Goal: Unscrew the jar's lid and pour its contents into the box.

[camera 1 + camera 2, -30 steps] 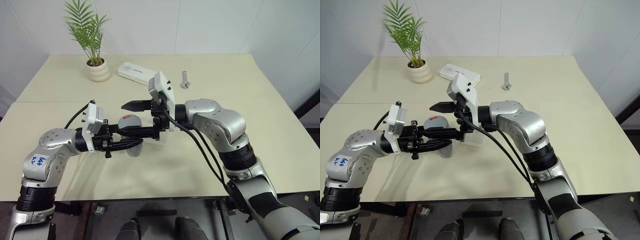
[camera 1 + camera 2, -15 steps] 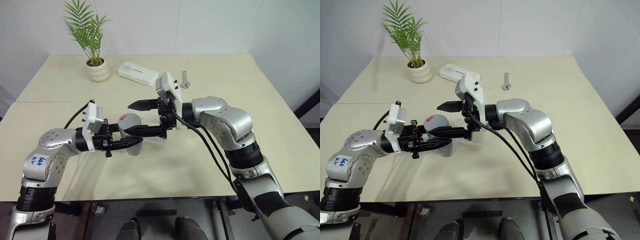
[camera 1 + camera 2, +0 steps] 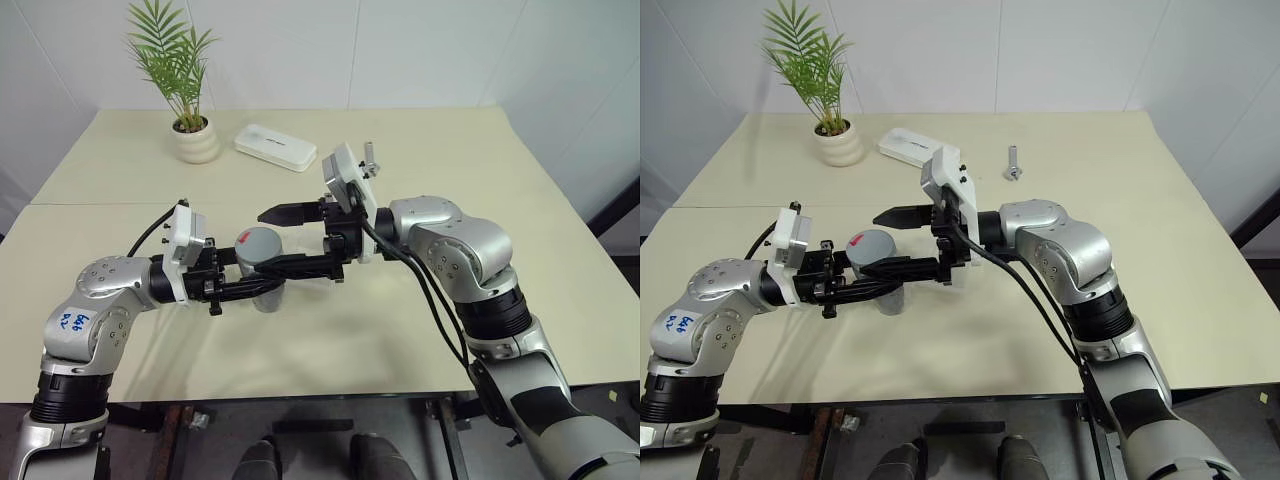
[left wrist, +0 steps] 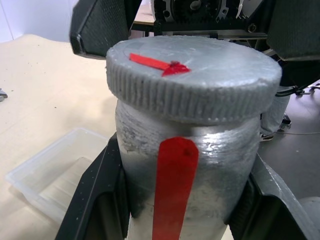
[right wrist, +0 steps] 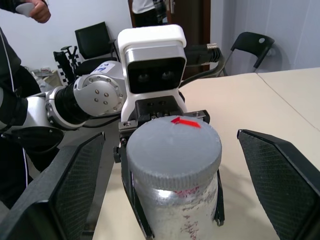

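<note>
The right gripper (image 3: 285,240) is still around the lid (image 3: 257,241) with jaws spread wide, empty. Left gripper (image 3: 268,286) stays clamped on the jar (image 4: 187,170), held above the surface (image 3: 300,340), lid apparently still seated — so re-gripping for another twist, I'd say.

The jar (image 4: 185,170) runs off the edge of both wrist views, so its base cannot be seen; the left gripper's fingers (image 4: 95,200) cover its flanks, and with the lid (image 4: 195,82) on, the contents are hidden. In the head views the box (image 3: 958,262) lies mostly behind the right gripper (image 3: 902,240), a pale corner alone showing; the left wrist view gives one part of it, the rest behind the jar. The wrench (image 3: 1012,162) is too small to make out its adjusting screw; a person (image 5: 15,100) is cut off by the right wrist view's edge.
</note>
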Robot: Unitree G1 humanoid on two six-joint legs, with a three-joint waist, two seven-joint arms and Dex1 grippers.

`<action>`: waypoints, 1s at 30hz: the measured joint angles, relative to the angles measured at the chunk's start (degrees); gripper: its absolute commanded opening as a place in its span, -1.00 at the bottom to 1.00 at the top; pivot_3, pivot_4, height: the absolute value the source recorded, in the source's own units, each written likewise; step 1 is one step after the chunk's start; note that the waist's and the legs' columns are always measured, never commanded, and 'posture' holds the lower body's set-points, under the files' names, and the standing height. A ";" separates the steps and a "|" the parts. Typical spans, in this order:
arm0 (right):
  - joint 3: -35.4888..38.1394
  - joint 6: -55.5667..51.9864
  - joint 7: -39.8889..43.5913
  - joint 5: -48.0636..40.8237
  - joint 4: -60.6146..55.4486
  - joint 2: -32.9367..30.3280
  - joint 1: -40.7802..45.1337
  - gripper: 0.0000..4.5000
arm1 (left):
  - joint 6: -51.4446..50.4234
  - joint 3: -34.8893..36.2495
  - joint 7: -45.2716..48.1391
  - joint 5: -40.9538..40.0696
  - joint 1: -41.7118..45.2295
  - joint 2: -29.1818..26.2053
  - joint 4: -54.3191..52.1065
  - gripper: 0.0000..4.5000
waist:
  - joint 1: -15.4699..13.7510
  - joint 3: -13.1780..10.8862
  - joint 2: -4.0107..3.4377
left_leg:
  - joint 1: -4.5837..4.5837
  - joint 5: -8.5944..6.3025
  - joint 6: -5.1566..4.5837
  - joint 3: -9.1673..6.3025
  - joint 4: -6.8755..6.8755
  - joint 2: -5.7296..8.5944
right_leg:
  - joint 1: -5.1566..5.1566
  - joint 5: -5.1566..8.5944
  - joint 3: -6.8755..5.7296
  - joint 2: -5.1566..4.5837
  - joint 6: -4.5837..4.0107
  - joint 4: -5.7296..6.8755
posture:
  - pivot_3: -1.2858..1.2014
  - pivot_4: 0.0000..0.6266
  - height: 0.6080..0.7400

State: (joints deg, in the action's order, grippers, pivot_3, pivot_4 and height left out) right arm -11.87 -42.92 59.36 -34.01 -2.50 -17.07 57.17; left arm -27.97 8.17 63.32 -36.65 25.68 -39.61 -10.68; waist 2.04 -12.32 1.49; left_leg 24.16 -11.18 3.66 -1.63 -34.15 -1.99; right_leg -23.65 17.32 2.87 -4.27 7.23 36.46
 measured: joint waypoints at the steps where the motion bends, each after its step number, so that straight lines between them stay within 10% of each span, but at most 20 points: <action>1: 0.00 0.00 -0.23 0.08 0.14 0.14 0.13 0.98 | -0.06 0.02 -0.01 0.00 -0.03 0.00 -0.09 -0.13 | -0.02 0.00 0.00 | 0.00 0.00 0.00 0.00 0.00 0.00 | 0.00 0.00 0.00 0.00 0.00 0.00 | 0.03 -0.52 1.00; 10: -0.37 0.11 -1.54 1.38 0.85 2.15 0.63 0.98 | -0.32 0.20 -0.12 -0.01 -0.11 -0.01 -0.39 -0.13 | -0.04 0.00 0.00 | 0.00 0.00 0.00 0.00 0.00 0.00 | 0.00 0.00 0.00 0.00 0.00 0.00 | 0.03 -0.52 1.00; 17: -0.96 0.07 -1.20 1.27 0.81 2.37 0.64 0.13 | -0.23 0.40 -0.60 0.00 -0.11 -0.05 -0.40 -0.13 | 0.01 0.00 0.00 | 0.00 0.00 0.00 0.00 0.00 0.00 | 0.00 0.00 0.00 0.00 0.00 0.00 | 0.03 -0.52 1.00; 30: 15.10 -8.24 -8.36 -15.91 -0.96 7.35 2.43 0.13 | -0.20 1.89 -0.76 -1.21 -2.18 -0.47 -1.84 -0.13 | -0.17 0.00 0.00 | 0.00 0.00 0.00 0.00 0.01 -0.01 | 0.01 0.00 0.01 -0.01 0.00 0.00 | 0.03 -0.52 1.00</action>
State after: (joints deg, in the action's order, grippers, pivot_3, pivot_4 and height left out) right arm 3.23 -51.16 51.00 -49.92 -3.45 -9.72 59.60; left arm -28.17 10.06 62.56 -37.86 23.49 -40.07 -12.52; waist 1.88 -12.32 1.49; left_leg 24.16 -11.18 3.66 -1.63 -34.14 -1.99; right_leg -23.65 17.32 2.89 -4.28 7.22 36.46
